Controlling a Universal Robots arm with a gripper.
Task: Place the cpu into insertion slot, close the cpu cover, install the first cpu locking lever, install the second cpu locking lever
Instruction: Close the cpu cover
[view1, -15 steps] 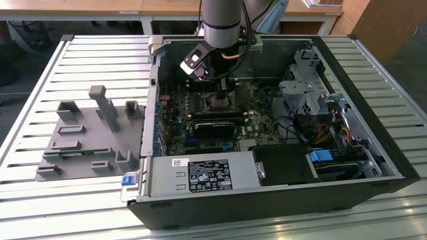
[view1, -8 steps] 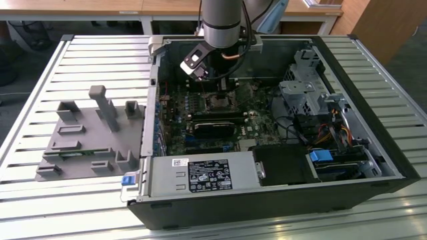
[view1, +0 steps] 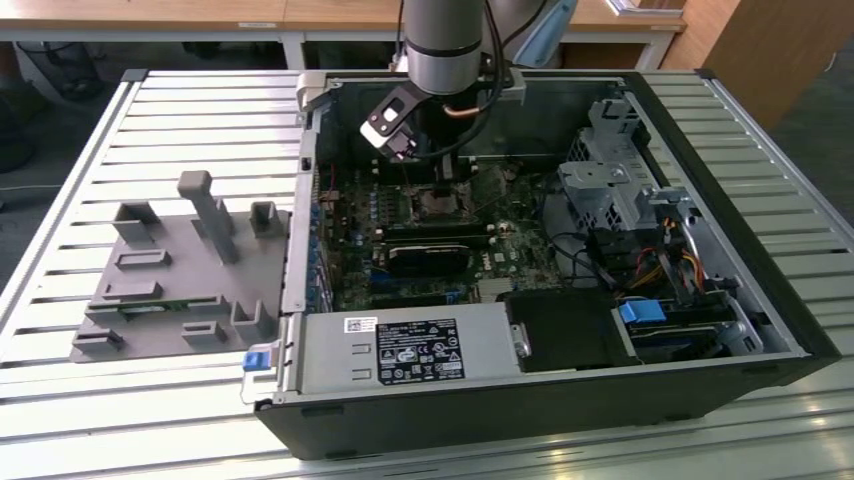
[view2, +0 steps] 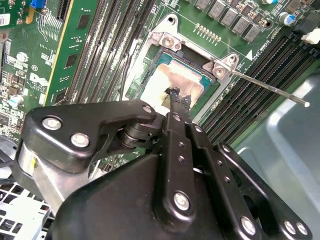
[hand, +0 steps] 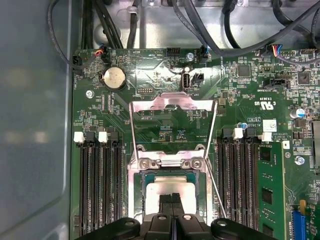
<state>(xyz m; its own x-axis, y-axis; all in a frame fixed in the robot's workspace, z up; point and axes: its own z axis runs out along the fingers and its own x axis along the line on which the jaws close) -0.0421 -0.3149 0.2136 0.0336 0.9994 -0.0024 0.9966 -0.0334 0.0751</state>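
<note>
The cpu (hand: 167, 189) lies flat in the insertion slot (hand: 168, 162), its pale smeared face (view2: 167, 80) turned up. My gripper (view2: 176, 96) is shut, with nothing between the fingers, and its black tips rest on the middle of the cpu's face. In the first wrist view the gripper (hand: 172, 199) stands right over the chip. The cpu cover (hand: 172, 102) is swung open behind the slot, and the green board shows through its cut-out. A thin locking lever (view2: 270, 88) sticks out free beside the slot. In the exterior view the gripper (view1: 445, 185) reaches down into the computer case.
Long black memory slots (hand: 100, 185) flank the socket, and a green memory stick (hand: 265, 185) sits in one. Cables (hand: 220, 30) hang above the board. The case wall (hand: 35, 125) is close. A grey fixture (view1: 174, 270) lies on the slatted table beside the case.
</note>
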